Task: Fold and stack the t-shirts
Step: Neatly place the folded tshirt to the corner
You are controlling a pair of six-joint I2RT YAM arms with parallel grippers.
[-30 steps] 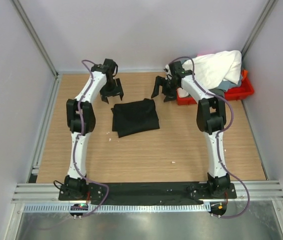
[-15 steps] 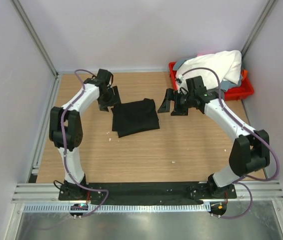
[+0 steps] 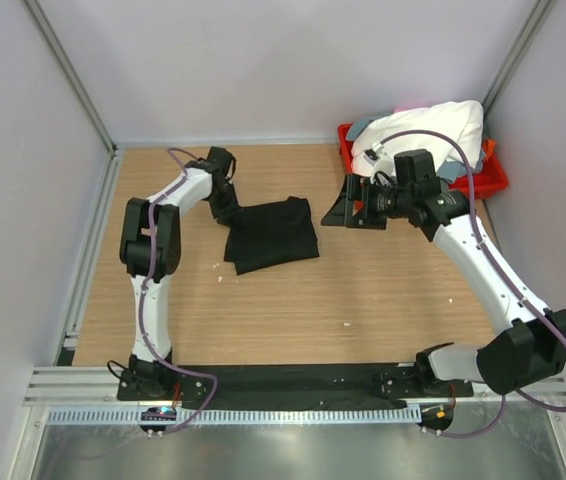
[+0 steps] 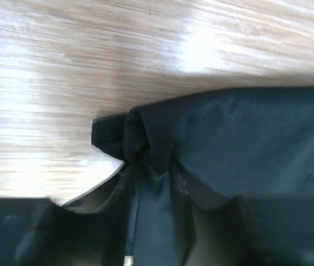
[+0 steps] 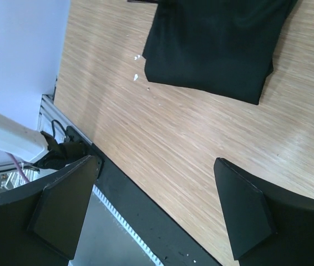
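One tee looks done: folded black t-shirt (image 3: 271, 233) at surface (image 3: 363, 295) centre, my left claw (image 3: 228, 207) pinched on its far-left corner, right claw (image 3: 348, 212) spread wide alongside; nxt I'd prob. move the black t-shirt to the far left of the table.

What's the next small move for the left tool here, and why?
Probably a slight lift of the corner it holds. The left tool sits on the far left corner of the folded black t-shirt, and the fabric puckers into it in the wrist view, so the grip looks made. The right tool hangs open, off the shirt.
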